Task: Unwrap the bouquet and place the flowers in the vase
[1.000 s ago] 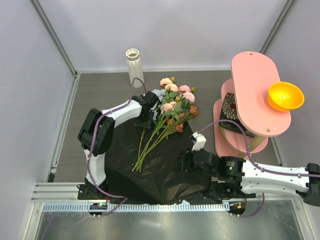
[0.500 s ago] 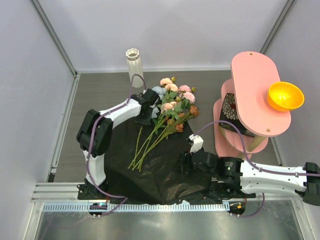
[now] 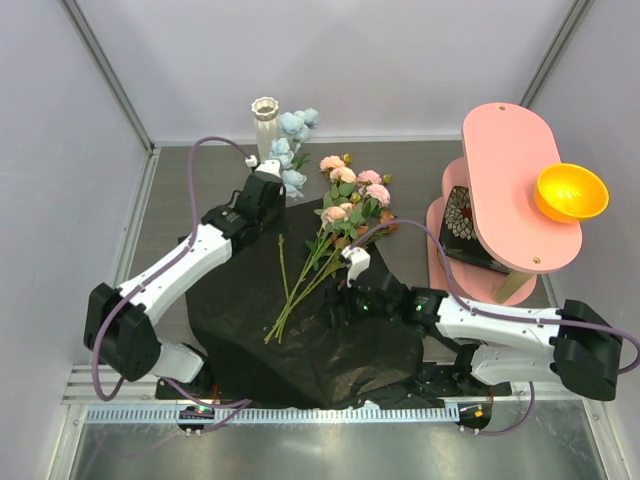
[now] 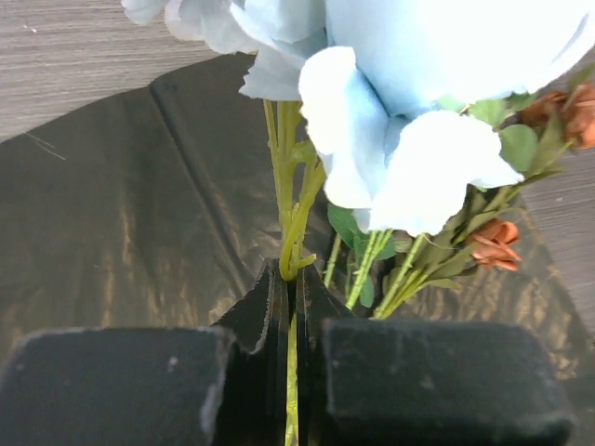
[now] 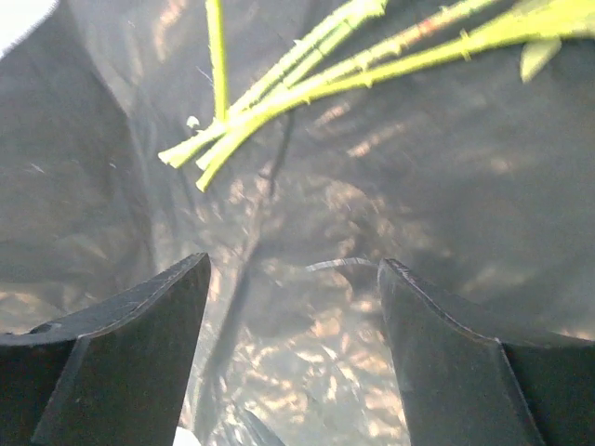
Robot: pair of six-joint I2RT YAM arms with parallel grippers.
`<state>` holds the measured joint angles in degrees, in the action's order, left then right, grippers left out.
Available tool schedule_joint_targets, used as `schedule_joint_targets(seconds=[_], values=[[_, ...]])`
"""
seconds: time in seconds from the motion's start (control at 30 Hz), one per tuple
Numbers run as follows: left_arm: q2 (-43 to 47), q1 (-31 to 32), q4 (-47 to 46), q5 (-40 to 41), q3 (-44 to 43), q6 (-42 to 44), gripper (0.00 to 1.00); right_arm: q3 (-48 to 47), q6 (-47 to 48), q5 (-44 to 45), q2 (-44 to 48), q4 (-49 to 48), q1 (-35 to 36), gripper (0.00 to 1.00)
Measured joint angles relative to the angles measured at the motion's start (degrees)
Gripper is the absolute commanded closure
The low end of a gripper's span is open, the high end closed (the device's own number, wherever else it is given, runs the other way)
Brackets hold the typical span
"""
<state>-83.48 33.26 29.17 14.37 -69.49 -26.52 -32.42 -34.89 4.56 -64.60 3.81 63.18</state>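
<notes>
**A:** Where was the first stem at that point?

**B:** The left gripper (image 3: 262, 190) was clamped shut on the thin green stem of the pale-blue spray (image 3: 291, 140), pinching it well below the blooms. It held the spray up near the far edge of the counter (image 3: 190, 180), just beside the vase (image 3: 266, 122). From above, the blooms sat just right of the scalloped rim.

**A:** And everything else?

**B:** The other flowers (image 3: 350, 200) lay on the opened black paper (image 3: 250, 300) in the middle of the counter. Their heads pointed toward the far edge and their cut ends toward the near edge. The right gripper (image 5: 293, 279) hovered over the paper just short of those cut ends, jaws wide apart and holding nothing.

**A:** What did getting the stem in call for?

**B:** As I judged it, the cut end had to be brought over the mouth first, with the stem close to upright, because the opening looked narrow. A straight, slow descent from above seemed safest, since a sideways nudge would likely topple so tall and slim a vase. The grip should have let go only once most of the stem was inside. I couldn't tell how much stem hung below the fingers, as the arm hid it from above.
</notes>
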Motion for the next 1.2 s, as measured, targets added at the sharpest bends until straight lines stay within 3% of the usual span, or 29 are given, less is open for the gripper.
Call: schedule_joint_targets(seconds=[0.23,0.33,0.4,0.43,0.47,0.5,0.57,0.6,0.7,0.87,1.03,1.2], values=[[9.49,-0.35,-6.08,-7.48,7.21,-7.89,1.00,-10.82,5.51,-10.54,-11.19,-8.09,-9.94,0.18],[13.14,-0.35,-10.49,-11.21,10.23,-12.31,1.00,-14.49,7.48,-13.29,-14.91,-10.05,-11.37,0.24],[15.67,-0.35,-14.58,-13.70,13.40,-15.56,1.00,-16.33,8.39,-15.50,-17.00,-10.84,-11.65,0.45],[16.70,-0.35,-16.15,-14.69,14.84,-16.96,1.00,-16.68,8.87,-16.37,-17.59,-11.37,-11.67,0.60],[17.38,-0.35,-17.25,-15.50,15.93,-18.21,1.00,-16.72,9.14,-17.38,-17.99,-12.00,-11.65,0.93],[17.70,-0.37,-17.99,-16.11,16.63,-18.99,0.99,-16.70,9.57,-18.12,-18.08,-12.07,-11.65,0.99],[17.81,-0.52,-19.23,-17.31,17.27,-20.15,0.89,-16.50,10.08,-18.64,-17.86,-12.20,-11.65,0.99],[17.88,-0.74,-19.28,-17.84,17.27,-20.41,0.74,-16.35,10.60,-18.58,-17.66,-12.22,-11.63,0.99],[19.02,-2.32,-19.56,-20.96,17.70,-21.90,0.54,-15.34,13.05,-18.64,-15.87,-11.85,-11.67,0.99],[23.10,-8.37,-22.88,-28.89,19.74,-27.02,0.42,-12.90,18.51,-19.74,-10.64,-10.27,-11.80,0.99],[25.07,-10.78,-27.06,-36.35,22.14,-29.83,0.39,-12.50,21.73,-20.90,-7.39,-8.55,-11.80,0.99],[25.00,-10.78,-29.77,-42.27,22.16,-29.81,0.57,-12.50,23.43,-21.79,-7.39,-7.32,-11.80,0.99]])
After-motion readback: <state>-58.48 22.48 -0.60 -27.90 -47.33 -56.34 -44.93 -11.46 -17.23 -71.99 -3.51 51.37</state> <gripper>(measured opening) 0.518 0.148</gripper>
